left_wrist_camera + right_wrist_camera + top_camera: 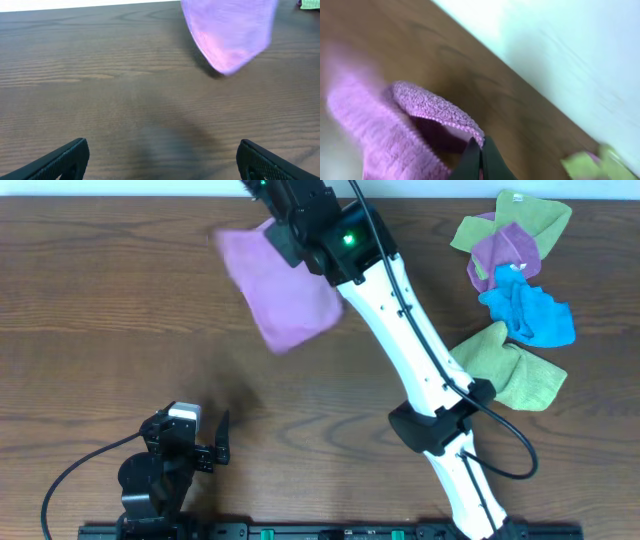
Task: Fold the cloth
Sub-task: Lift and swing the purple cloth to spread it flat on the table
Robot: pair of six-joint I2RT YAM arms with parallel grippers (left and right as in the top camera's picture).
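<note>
A pink-purple cloth (280,290) hangs in the air over the far middle of the table, blurred. My right gripper (283,232) is shut on its upper edge; in the right wrist view the fingers (481,150) pinch the cloth's hem (435,112). The cloth also shows in the left wrist view (230,35), lifted above the wood. My left gripper (222,438) is open and empty near the front left of the table; its two fingertips (160,157) stand wide apart over bare wood.
A pile of cloths lies at the back right: green (520,215), purple (505,252), blue (530,310) and another green one (510,365). A green cloth edge shows in the right wrist view (585,162). The right arm (410,330) stretches diagonally across the table's middle.
</note>
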